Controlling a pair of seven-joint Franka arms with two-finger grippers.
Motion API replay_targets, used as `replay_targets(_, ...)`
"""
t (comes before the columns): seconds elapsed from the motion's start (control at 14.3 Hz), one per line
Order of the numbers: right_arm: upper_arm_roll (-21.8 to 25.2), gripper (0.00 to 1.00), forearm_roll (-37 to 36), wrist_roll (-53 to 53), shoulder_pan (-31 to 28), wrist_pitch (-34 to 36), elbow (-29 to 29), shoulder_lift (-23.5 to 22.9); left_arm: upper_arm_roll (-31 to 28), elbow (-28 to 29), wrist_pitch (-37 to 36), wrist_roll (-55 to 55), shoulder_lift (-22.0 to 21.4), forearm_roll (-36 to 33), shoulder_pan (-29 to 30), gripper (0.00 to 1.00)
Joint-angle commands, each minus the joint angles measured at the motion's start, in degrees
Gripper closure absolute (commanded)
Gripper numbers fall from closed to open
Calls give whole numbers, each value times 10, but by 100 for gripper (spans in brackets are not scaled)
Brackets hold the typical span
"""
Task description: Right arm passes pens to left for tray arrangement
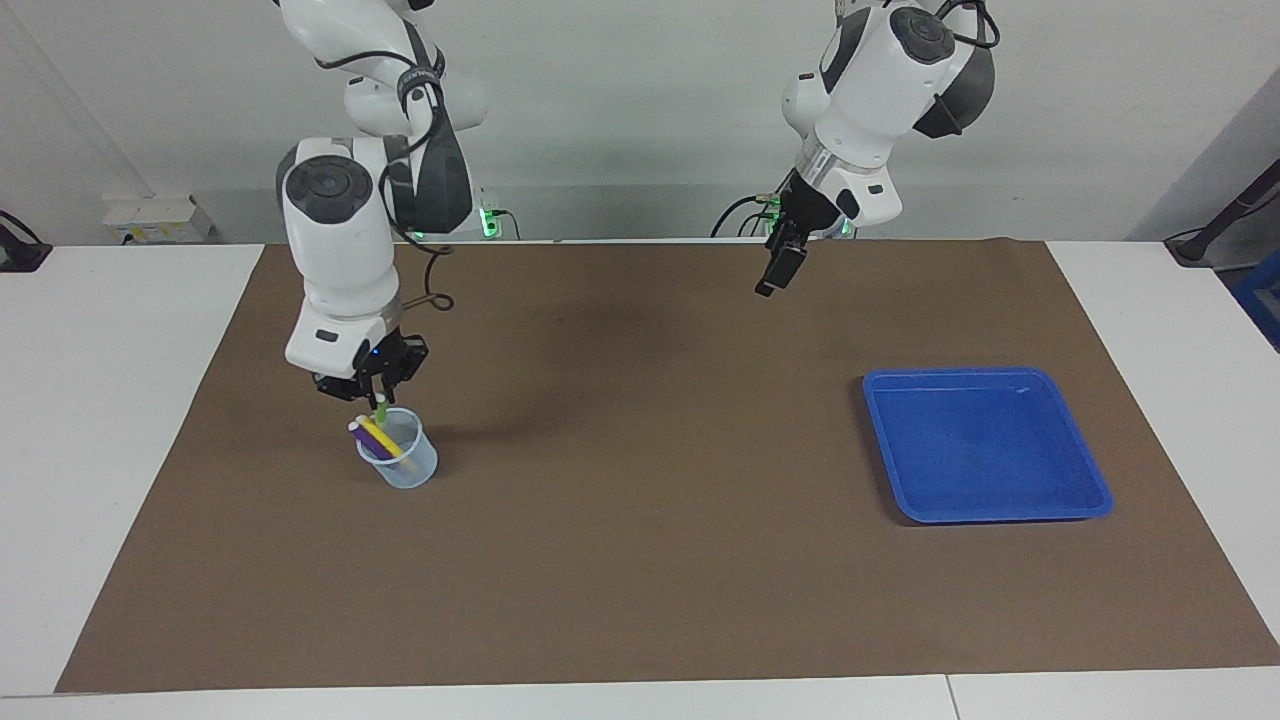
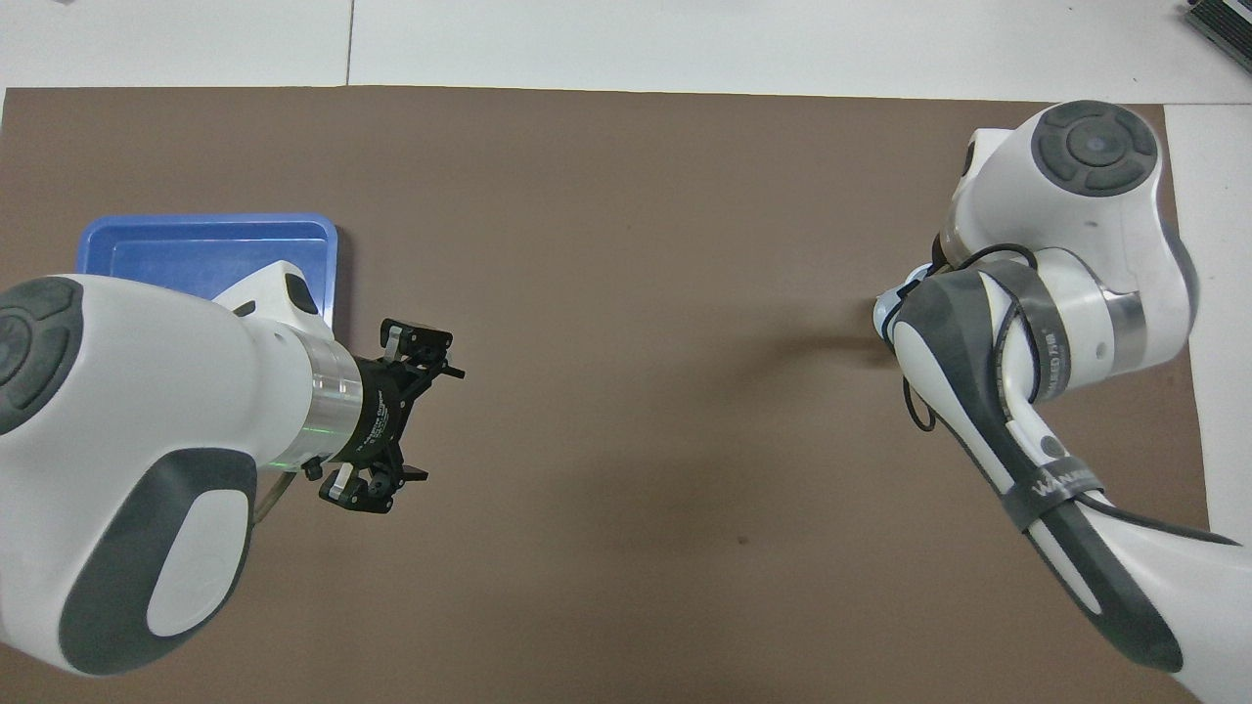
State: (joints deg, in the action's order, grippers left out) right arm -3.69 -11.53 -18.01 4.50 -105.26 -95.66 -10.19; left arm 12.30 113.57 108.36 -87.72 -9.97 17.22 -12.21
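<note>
My right gripper [image 1: 375, 392] hangs straight down over a small clear cup [image 1: 402, 462] at the right arm's end of the mat. Its closed fingers hold the upper end of the green pen [image 1: 381, 410], which stands nearly upright in the cup. The purple pen [image 1: 372, 436] and the yellow pen [image 1: 388, 445] lean in the same cup. In the overhead view the right arm hides the cup, the pens and this gripper. My left gripper [image 1: 779, 268] waits in the air, open and empty, over the mat, well in from its edge. The blue tray [image 1: 1000, 374] holds nothing.
The tray lies at the left arm's end of the brown mat [image 1: 640, 520] and also shows in the overhead view [image 2: 196, 244], partly under the left arm. White table [image 1: 100, 420] borders the mat on both ends.
</note>
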Motion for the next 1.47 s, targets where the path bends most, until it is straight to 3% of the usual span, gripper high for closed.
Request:
replay_targets(0.0,2,100,35,-21,-14,36,2,39,-6,22,20,-10,-18,12,-11,0)
replay_targets(0.28,3,100,147,2,-51,109,79,31,-7,22,47,-11,-16,37,-4,0)
replay_targets(0.56,3,100,257,144,-53,94,80,22,-7,30,82,-34,-16,76,-3,0)
replay_targets(0.98,-4,100,410,333,-16,-5,30,18,-7,50,112,-81,-19,99,-9,0)
replay_targets(1.4,-4,100,502,541,88,-167,16,-17,-6,75,299,-210,9,113,-99,0)
